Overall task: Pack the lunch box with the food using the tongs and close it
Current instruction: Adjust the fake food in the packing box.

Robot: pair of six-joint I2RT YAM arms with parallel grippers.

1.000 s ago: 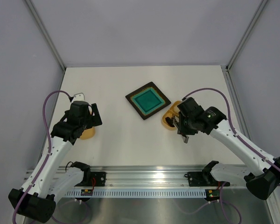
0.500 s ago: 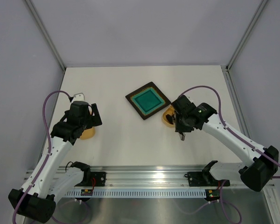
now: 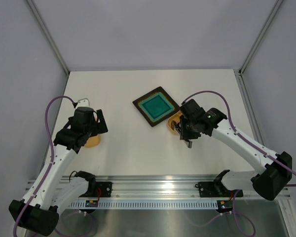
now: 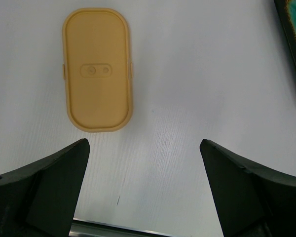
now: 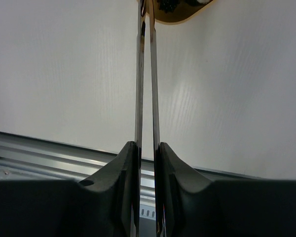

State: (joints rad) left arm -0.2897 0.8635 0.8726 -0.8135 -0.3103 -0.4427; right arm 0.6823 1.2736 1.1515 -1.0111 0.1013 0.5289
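The right gripper [image 5: 147, 150] clamps the tongs [image 5: 139, 89], their tips at the box [image 5: 180, 14]; its wrist view shows this. The left gripper [image 4: 143, 163] gapes above the lid [image 4: 97, 69], which is half hidden from overhead.

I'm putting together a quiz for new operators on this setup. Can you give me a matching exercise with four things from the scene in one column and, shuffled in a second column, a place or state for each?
Things
1. lid
2. tongs
3. plate
4. left gripper

Places or states
A. open, holding nothing
B. clamped between the right gripper's fingers
C. lying flat on the left side of the table
D. square, with a teal centre and dark rim, near the middle

Pairs: 1-C, 2-B, 3-D, 4-A
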